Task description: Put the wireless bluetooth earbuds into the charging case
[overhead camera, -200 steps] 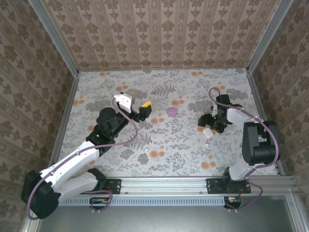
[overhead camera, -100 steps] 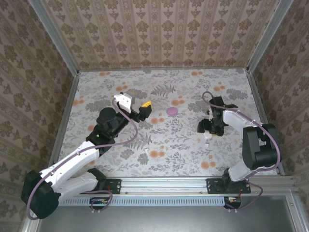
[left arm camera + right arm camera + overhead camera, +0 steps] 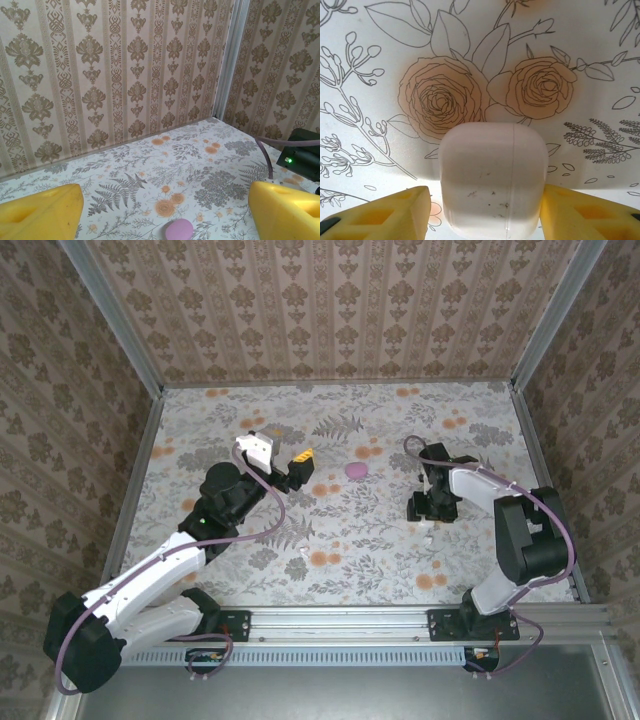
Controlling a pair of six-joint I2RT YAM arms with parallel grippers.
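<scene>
The charging case, a glossy white rounded box, lies on the flowered table between the yellow fingers of my right gripper. The right finger touches its side, while a narrow gap remains at the left finger. From above, my right gripper is low over the table at centre right and covers the case. One earbud is a white speck near the front middle. Another white speck lies just in front of the right gripper. My left gripper hovers open and empty, its yellow fingers wide apart.
A small purple disc lies between the two grippers, just ahead of the left gripper and low in its view. Patterned walls with metal rails close in the table on three sides.
My right gripper has moved slightly toward the front over the charging case and its jaws have narrowed around it. The left arm has stayed still.
</scene>
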